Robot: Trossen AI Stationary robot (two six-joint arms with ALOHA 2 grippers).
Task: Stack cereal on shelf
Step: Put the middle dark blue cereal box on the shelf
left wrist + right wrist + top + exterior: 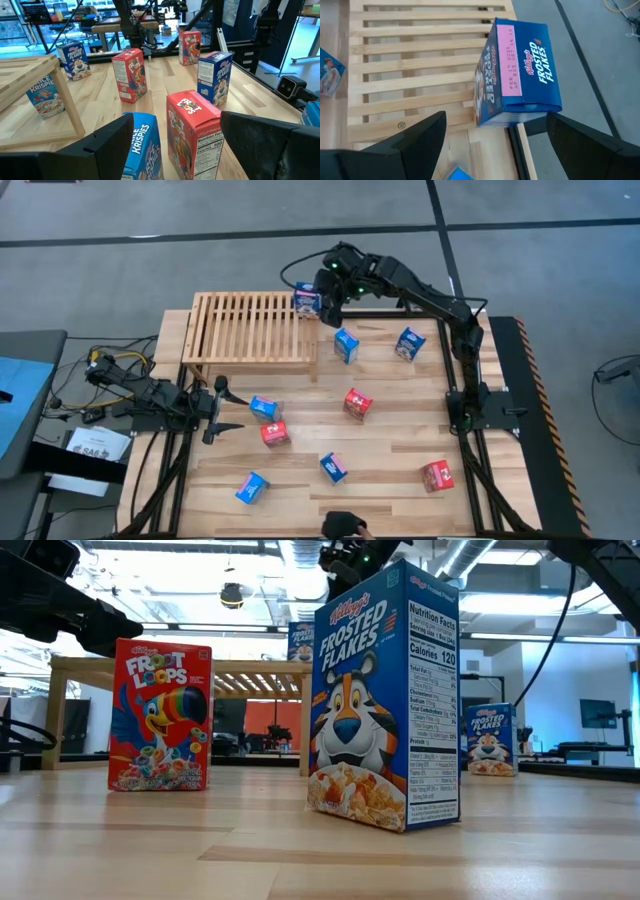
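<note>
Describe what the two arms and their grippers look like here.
Both arms are black, jointed, and slim. The right arm shows green indicator lights near its wrist. The left arm trails thin cables at its base. Each gripper has two broad, flat, matte-black fingers with angular edges.

Plank table (400, 450) carries the slatted shelf (250, 330) at its far left, plus eight cereal boxes (357, 404), blue & red, scattered. One blue box (307, 302) on shelf's right edge.
</note>
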